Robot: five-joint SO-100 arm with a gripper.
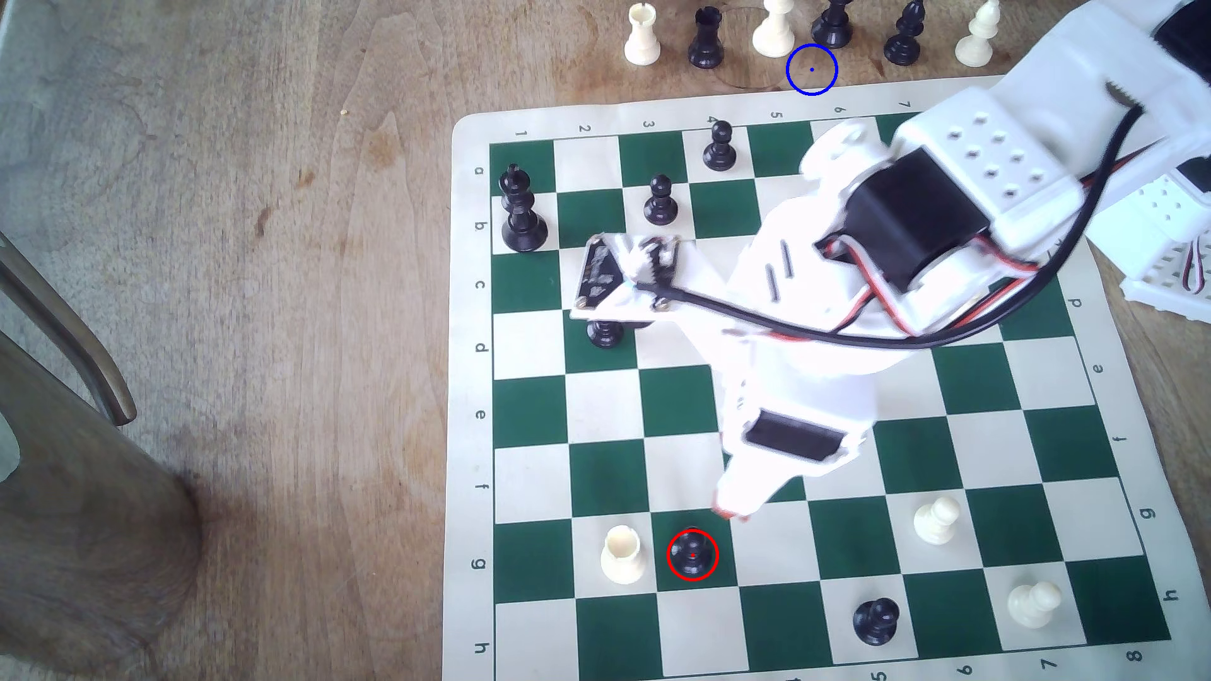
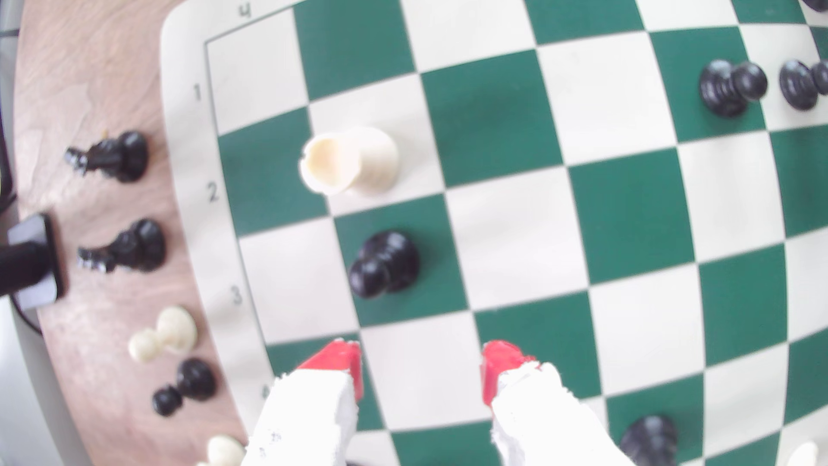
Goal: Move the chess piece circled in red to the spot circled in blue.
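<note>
My gripper (image 2: 421, 358) is open, its red-tipped fingers (image 2: 340, 358) spread with nothing between them, positioned over the chessboard (image 1: 983, 458) near the chess piece (image 1: 692, 553). That black pawn stands upright on a green square in row g, ringed in red, just beside a cream rook (image 1: 621, 555) on the exterior view's left. The spot (image 1: 811, 69), ringed in blue, is bare tabletop (image 1: 262, 262) beyond the board's far edge, well apart from the pawn.

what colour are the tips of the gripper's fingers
Red; the fingertips show best in the wrist view, on otherwise white fingers.
</note>
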